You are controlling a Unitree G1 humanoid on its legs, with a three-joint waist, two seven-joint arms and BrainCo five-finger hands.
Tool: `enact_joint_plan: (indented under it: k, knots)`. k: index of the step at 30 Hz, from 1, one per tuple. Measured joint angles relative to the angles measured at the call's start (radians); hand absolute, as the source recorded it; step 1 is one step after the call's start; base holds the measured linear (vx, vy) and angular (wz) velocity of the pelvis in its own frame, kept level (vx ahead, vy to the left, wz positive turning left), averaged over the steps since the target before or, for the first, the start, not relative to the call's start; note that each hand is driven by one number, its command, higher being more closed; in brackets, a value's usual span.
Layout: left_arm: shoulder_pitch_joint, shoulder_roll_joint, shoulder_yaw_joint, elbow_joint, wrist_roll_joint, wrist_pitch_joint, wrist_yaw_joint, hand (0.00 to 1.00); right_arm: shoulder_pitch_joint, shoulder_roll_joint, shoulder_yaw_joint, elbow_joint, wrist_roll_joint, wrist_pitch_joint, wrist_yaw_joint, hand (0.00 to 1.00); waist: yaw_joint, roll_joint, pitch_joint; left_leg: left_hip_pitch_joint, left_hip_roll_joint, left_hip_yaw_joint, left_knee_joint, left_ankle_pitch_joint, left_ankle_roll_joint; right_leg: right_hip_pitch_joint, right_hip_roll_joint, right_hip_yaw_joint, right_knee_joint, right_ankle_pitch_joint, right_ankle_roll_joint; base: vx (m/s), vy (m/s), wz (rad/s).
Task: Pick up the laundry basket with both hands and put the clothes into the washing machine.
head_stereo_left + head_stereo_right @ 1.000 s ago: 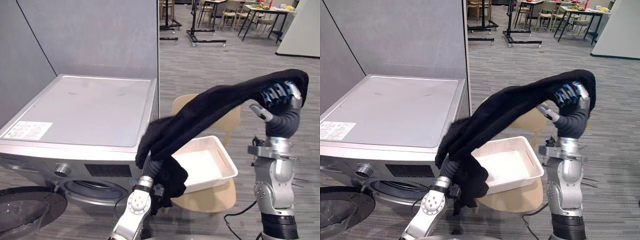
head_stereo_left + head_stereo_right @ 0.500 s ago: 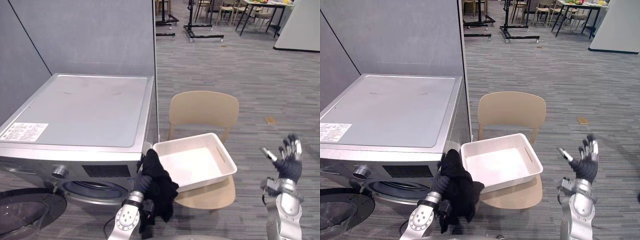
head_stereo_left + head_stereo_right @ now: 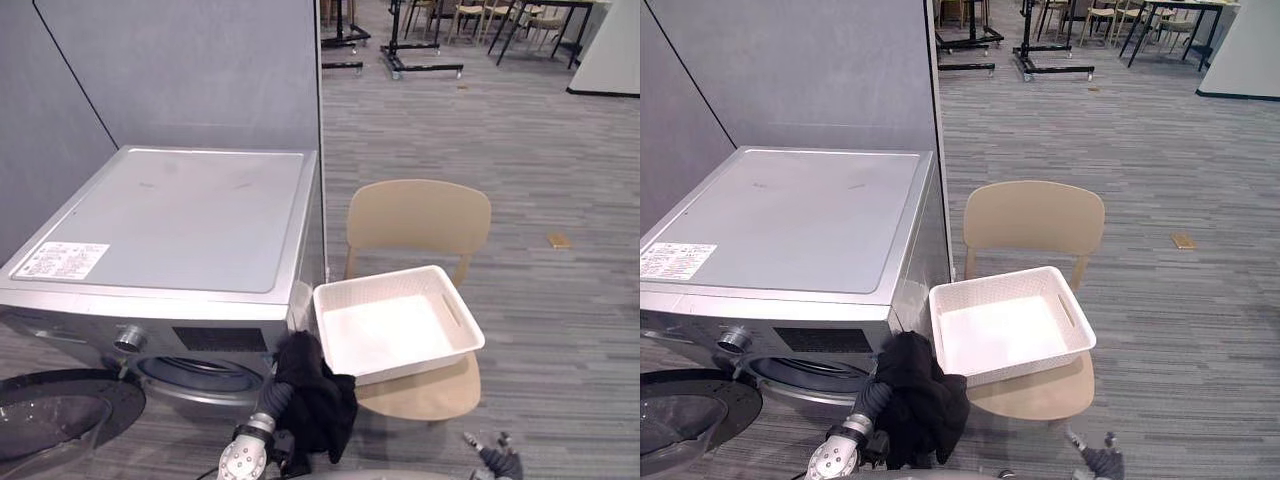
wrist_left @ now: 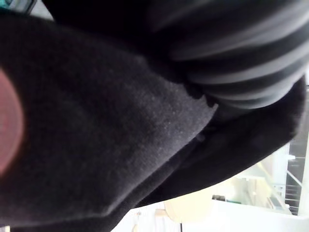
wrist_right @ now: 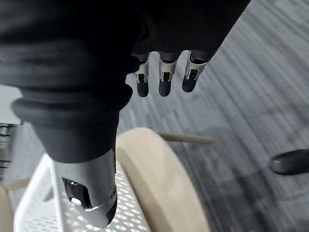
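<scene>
**Now: garment at the drum mouth, basket empty**

- Black garment (image 3: 315, 400) hangs bunched over the left arm, low in front of the washing machine (image 3: 170, 220), just right of the drum opening (image 3: 195, 372) and not yet inside it.
- Left hand (image 4: 241, 58) is buried under the cloth. Cannot tell how it grips.
- Right hand (image 5: 163, 79) is low beside the chair (image 3: 418, 215), spread loose and carrying nothing.
- Laundry basket (image 3: 400, 272) sits on the chair seat, just beside the machine. No clothes are visible in it.
- Door (image 3: 60, 420) is swung wide open down near the floor, left of the opening.

Step in hand, as I judge it: feed the garment into the drum.

- Swing the left arm left toward the opening, then push well past the rim before letting go, so the cloth drops inside and does not drape over the lip.
- Trailing folds hang below the arm. Lift them over the sill first or they may snag on it or on the door.
- Keep the right hand away from the basket's edge.
</scene>
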Motion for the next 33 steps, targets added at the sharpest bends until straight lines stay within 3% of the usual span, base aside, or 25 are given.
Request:
enact_joint_plan:
  k: [4, 13, 17, 20, 23, 27, 29, 30, 31, 32, 33]
  knots:
    - [0.002, -0.008, 0.032, 0.018, 0.001, 0.002, 0.004, 1.00, 0.017, 0.012, 0.047, 0.014, 0.008, 0.013, 0.039, 0.00, 0.000, -0.004, 0.004, 0.009, -0.001, -0.001, 0.000, -0.006, 0.004, 0.012, -0.001, -0.004, 0.000, -0.011, 0.005, 0.01, -0.004, 0.04]
    - [0.003, -0.025, 0.070, 0.078, 0.001, 0.004, 0.038, 1.00, -0.020, 0.008, 0.130, 0.038, 0.009, 0.020, 0.041, 0.00, 0.006, -0.020, 0.015, 0.012, -0.016, -0.003, 0.000, -0.012, 0.012, 0.018, -0.014, -0.003, 0.009, -0.017, 0.013, 0.04, 0.004, 0.01]
    - [0.002, -0.028, 0.069, 0.093, 0.001, 0.005, 0.044, 1.00, -0.045, 0.011, 0.170, 0.038, 0.007, 0.020, 0.040, 0.00, 0.006, -0.040, 0.028, 0.007, -0.030, -0.034, 0.000, -0.011, 0.013, 0.031, -0.025, -0.043, 0.010, -0.028, 0.025, 0.05, 0.001, 0.24]
    - [0.010, -0.029, 0.072, 0.094, 0.001, 0.005, 0.047, 1.00, -0.053, 0.011, 0.190, 0.038, 0.004, 0.020, 0.039, 0.00, 0.011, -0.037, 0.031, 0.005, -0.043, -0.064, 0.000, -0.012, 0.015, 0.035, -0.030, -0.070, 0.013, -0.039, 0.022, 0.05, 0.005, 0.35]
    - [0.017, -0.045, 0.101, 0.094, 0.001, 0.005, 0.050, 1.00, -0.077, 0.011, 0.199, 0.038, -0.013, 0.020, 0.036, 0.00, 0.013, -0.023, 0.044, -0.013, -0.062, -0.129, 0.000, -0.007, 0.021, 0.051, -0.043, -0.143, 0.015, -0.049, 0.029, 0.06, -0.009, 0.61]
    - [-0.023, -0.062, 0.094, 0.083, 0.001, 0.005, 0.064, 1.00, -0.095, -0.005, 0.215, 0.039, -0.013, 0.020, 0.028, 0.00, 0.024, -0.010, 0.066, -0.108, -0.110, -0.276, 0.000, 0.026, 0.037, 0.029, -0.081, -0.344, 0.092, -0.099, 0.037, 0.04, -0.015, 1.51]
    - [-0.049, -0.079, 0.090, 0.070, 0.001, 0.005, 0.072, 1.00, -0.113, -0.016, 0.213, 0.040, -0.014, 0.021, 0.009, 0.00, 0.032, -0.008, 0.068, -0.160, -0.087, -0.086, 0.007, -0.021, 0.110, 0.015, -0.109, -0.458, 0.123, -0.106, 0.038, 0.05, 0.047, 1.72]
    - [-0.071, -0.093, 0.089, 0.071, 0.001, 0.007, 0.075, 1.00, -0.133, -0.028, 0.202, 0.046, -0.013, 0.027, -0.013, 0.00, 0.029, -0.010, 0.071, -0.172, -0.043, 0.131, 0.025, -0.037, 0.136, 0.009, -0.135, -0.509, 0.156, -0.107, 0.039, 0.12, 0.078, 1.59]
    - [-0.086, -0.098, 0.084, 0.071, 0.001, 0.009, 0.083, 1.00, -0.142, -0.043, 0.202, 0.047, -0.013, 0.035, -0.018, 0.00, 0.029, 0.002, 0.074, -0.173, 0.003, 0.294, 0.066, -0.006, 0.155, 0.007, -0.154, -0.533, 0.210, -0.113, 0.035, 0.21, 0.135, 1.73]
    - [-0.111, -0.105, 0.064, 0.072, 0.001, 0.014, 0.090, 1.00, -0.163, -0.057, 0.180, 0.059, -0.013, 0.037, -0.027, 0.00, 0.017, 0.006, 0.096, -0.194, -0.002, 0.320, 0.145, 0.010, 0.128, -0.021, -0.195, -0.539, 0.343, -0.170, 0.033, 0.15, 0.092, 1.44]
    - [-0.139, -0.110, 0.069, 0.073, 0.000, 0.012, 0.098, 1.00, -0.177, -0.052, 0.175, 0.060, -0.013, 0.035, -0.025, 0.00, 0.003, 0.009, 0.103, -0.212, 0.001, 0.269, 0.174, 0.011, 0.127, -0.043, -0.168, -0.524, 0.263, -0.200, 0.034, 0.11, 0.050, 1.09]
